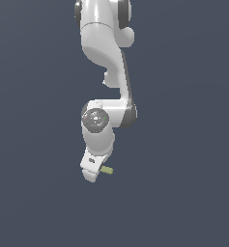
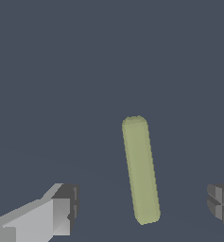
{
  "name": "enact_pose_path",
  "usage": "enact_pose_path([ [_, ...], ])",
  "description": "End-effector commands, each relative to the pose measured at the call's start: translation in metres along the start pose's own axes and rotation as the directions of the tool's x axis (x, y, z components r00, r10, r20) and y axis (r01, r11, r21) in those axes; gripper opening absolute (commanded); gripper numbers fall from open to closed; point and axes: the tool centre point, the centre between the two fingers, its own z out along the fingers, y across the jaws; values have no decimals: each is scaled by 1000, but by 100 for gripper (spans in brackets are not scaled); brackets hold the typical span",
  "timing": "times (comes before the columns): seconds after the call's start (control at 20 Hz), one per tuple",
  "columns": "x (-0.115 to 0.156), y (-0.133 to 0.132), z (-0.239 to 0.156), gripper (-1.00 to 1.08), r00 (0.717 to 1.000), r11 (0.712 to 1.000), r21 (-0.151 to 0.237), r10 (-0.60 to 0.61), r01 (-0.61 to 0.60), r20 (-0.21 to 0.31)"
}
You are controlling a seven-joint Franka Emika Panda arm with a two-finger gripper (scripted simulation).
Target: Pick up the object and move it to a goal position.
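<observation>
White robot hand (image 2: 142,208) open, dark-padded fingers (image 2: 68,203) wide apart either side of small olive-yellow rounded stick (image 2: 141,170), not touching it; stick lies on flat dark grey-blue floor (image 2: 85,71), just beside hand in exterior view (image 1: 106,170)

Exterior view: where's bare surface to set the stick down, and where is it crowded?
Bare grey surface lies on both sides of the arm and below the gripper. The only crowding is at the gripper, where the stick sits between open fingers, untouched.

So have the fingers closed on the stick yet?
No: in the wrist view the stick lies between the fingers with clear gaps on both sides.
</observation>
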Motion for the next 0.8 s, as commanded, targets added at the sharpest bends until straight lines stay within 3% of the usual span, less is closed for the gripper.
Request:
enact_pose_path([
  [0.0,-2,4,5,100,999,999,0,-46,46,-3],
  [0.75,-8,12,16,100,990,990,1,-140,140,-11],
])
